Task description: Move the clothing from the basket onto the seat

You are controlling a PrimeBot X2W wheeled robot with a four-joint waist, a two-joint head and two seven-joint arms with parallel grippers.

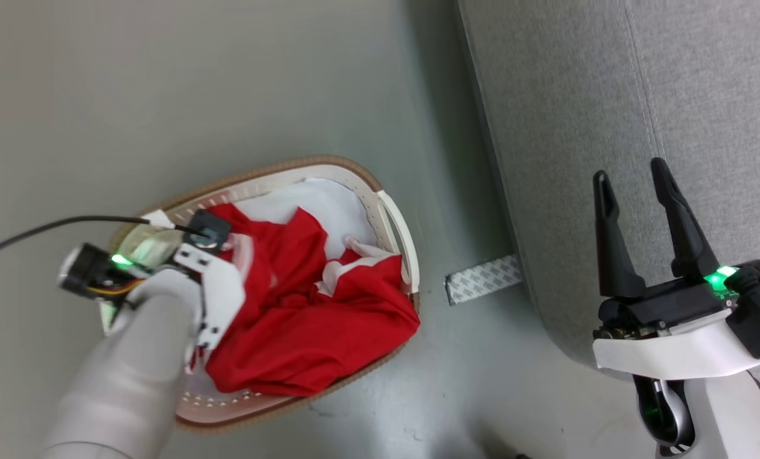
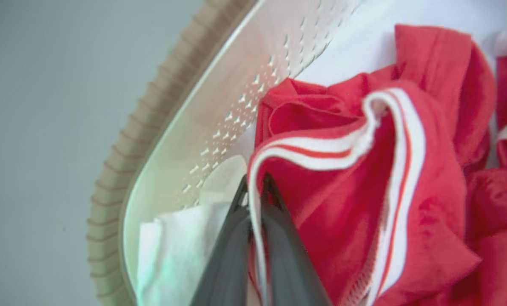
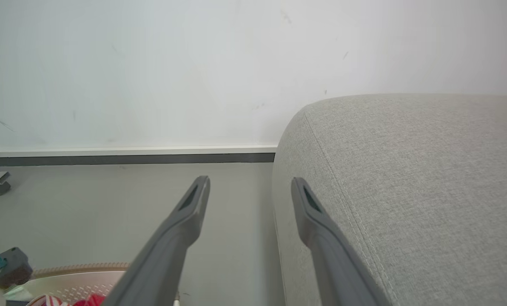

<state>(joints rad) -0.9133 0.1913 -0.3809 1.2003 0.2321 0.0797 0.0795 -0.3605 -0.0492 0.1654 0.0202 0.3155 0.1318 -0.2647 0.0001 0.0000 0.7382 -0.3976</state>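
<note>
The left gripper (image 2: 255,183) is down in the basket (image 1: 354,167), its 2 fingers pinched together on the white-striped trim of the clothing (image 1: 310,306) — a red heap lying inside the basket, which stands on the floor (image 1: 163,95) beside the seat (image 1: 609,95). The right gripper (image 1: 630,175) hangs over the seat's edge, fingers spread wide — holding nothing.

Smooth pale grey-green floor (image 1: 227,76), kinda scuffed, with 1 strip of white patterned tape (image 1: 484,278) stuck on it. Plain white wall (image 3: 151,63) has a white-and-dark-grey baseboard (image 3: 130,155) along the bottom.
</note>
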